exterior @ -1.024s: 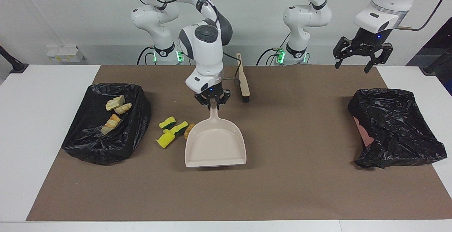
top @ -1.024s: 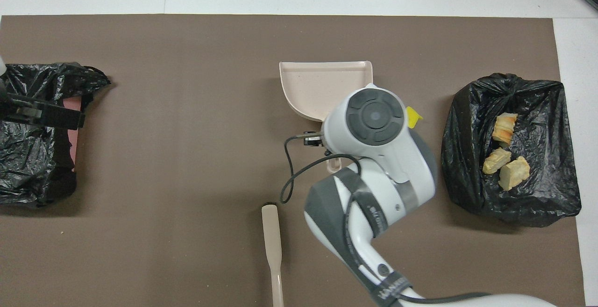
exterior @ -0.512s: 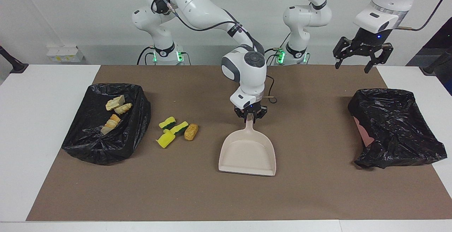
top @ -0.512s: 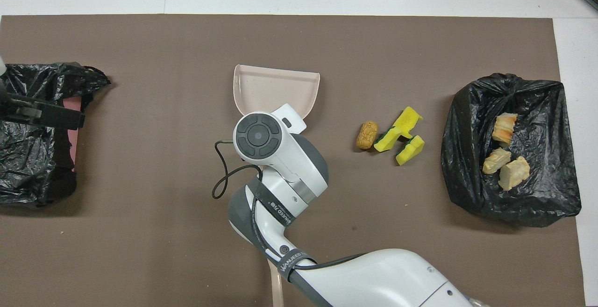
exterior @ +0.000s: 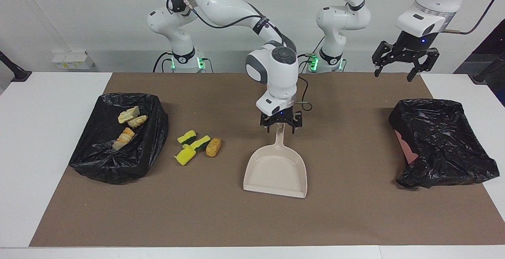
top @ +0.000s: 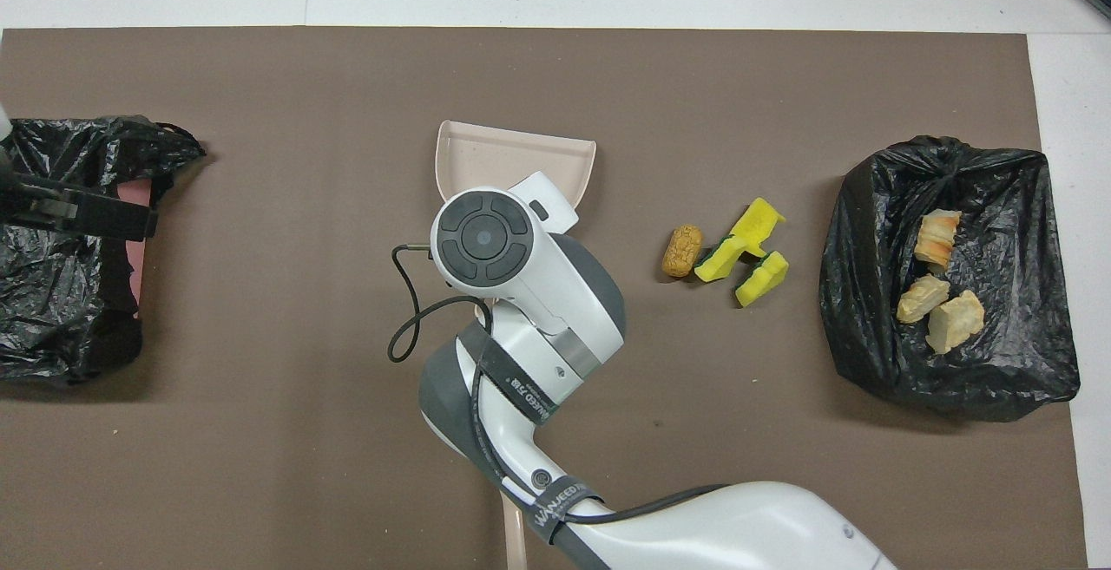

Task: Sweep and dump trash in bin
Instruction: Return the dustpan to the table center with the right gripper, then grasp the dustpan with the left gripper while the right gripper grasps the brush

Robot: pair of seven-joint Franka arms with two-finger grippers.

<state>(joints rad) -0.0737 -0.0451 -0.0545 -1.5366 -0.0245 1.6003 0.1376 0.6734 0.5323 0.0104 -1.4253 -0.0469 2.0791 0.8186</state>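
Observation:
A beige dustpan [exterior: 276, 170] lies flat in the middle of the brown mat, its handle pointing toward the robots. My right gripper [exterior: 281, 125] is open just over that handle, which stands between the spread fingers. In the overhead view the right arm covers all but the dustpan's mouth [top: 512, 153]. Toward the right arm's end, three yellow sponges [exterior: 191, 145] [top: 746, 249] and a brown bun [exterior: 213, 147] [top: 682, 250] lie on the mat beside the black-bagged bin [exterior: 130, 95] [top: 859, 292]. Three pastry pieces [exterior: 128, 127] [top: 942, 292] lie in that bin. My left gripper [exterior: 396, 69] waits open, raised.
A second bin wrapped in a black bag [exterior: 438, 133] [top: 61, 310] lies at the left arm's end, below the left gripper [top: 87, 214]. A beige brush handle [top: 514, 540] shows under the right arm, near the robots' edge. White table borders the mat.
The right arm carried the dustpan from beside the sponges and bun to the middle of the mat, set it down and opened its gripper. The left arm stayed still.

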